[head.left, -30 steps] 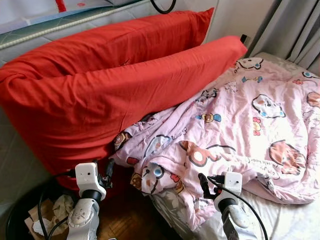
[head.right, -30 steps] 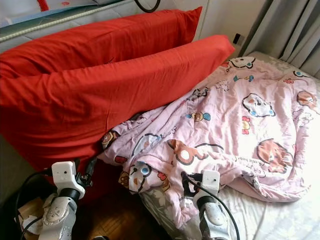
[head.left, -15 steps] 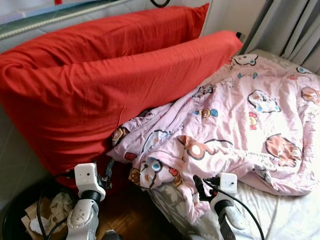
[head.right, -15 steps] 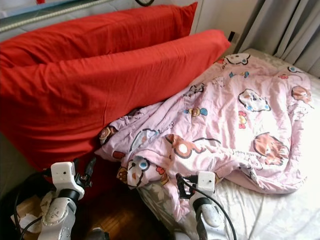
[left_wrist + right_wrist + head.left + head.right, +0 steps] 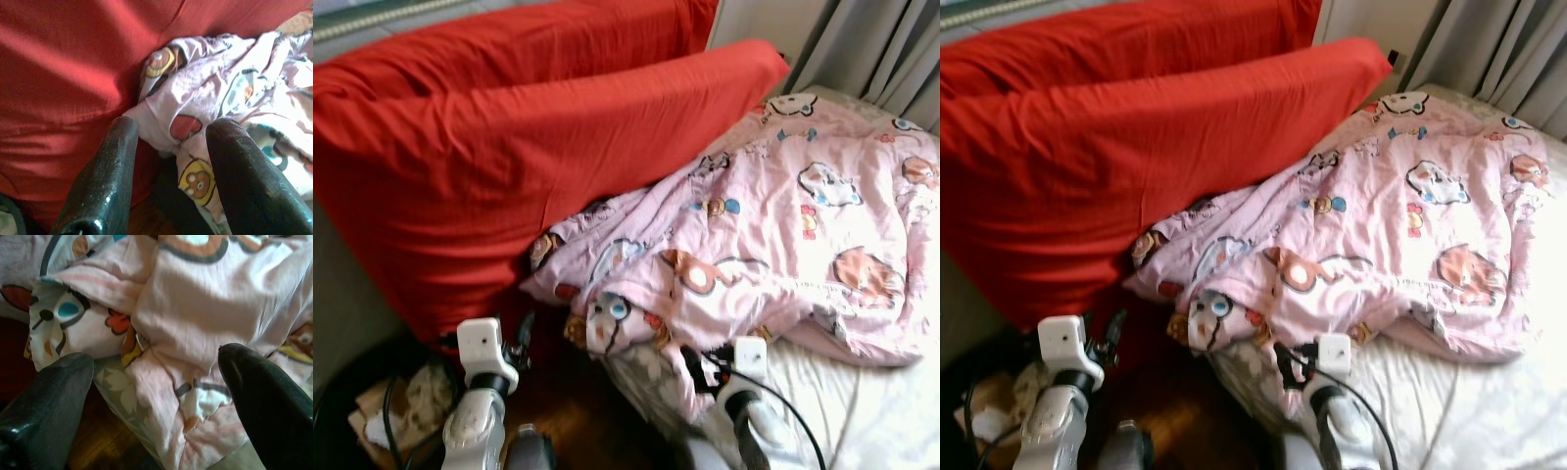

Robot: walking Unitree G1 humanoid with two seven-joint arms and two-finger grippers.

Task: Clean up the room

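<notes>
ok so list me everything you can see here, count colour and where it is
cushion: one, large, red, folded double at the head of the bed, leaning toward the wall
blanket: one, pink with cartoon prints, crumpled across the bed, its near corner hanging over the edge
bed sheet: one, pale, bare at the bed's near right part
curtain: one, grey, behind the bed's far right corner
bin: one, dark, on the floor at lower left, crumpled paper inside
floor: dark wood, beside the bed
left gripper: black fingers open, near the cushion and blanket corner
right gripper: black fingers open, over the hanging blanket edge
</notes>
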